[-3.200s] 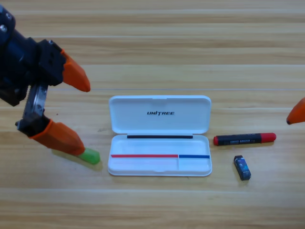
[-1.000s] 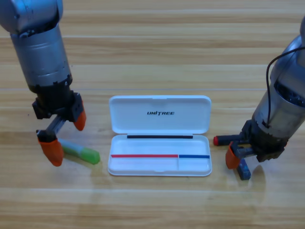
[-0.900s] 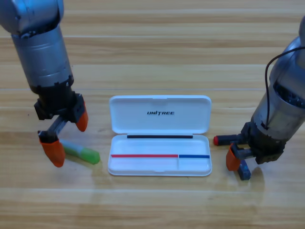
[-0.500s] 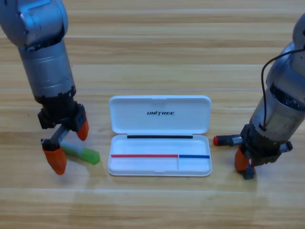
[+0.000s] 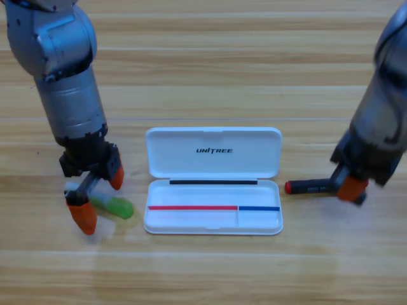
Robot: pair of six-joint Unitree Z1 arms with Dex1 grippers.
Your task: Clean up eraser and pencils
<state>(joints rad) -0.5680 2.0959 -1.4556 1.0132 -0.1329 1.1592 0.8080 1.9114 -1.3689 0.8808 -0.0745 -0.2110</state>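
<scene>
The left end effector (image 5: 98,197), its orange jaws wide around the green pencil (image 5: 113,206) lying on the surface (image 5: 210,63) left of the white case (image 5: 213,217), should close squarely on the pencil's middle, while the right end effector (image 5: 351,187), over the black pencil (image 5: 311,187), is closed on the eraser.

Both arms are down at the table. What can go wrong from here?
1. The left end effector stands open astride the green pencil; if it closes off-centre, the pencil may roll out or skid toward the case.
2. The right end effector covers the black pencil's right end and the eraser is in its jaws, so it may drag the pencil along.
</scene>
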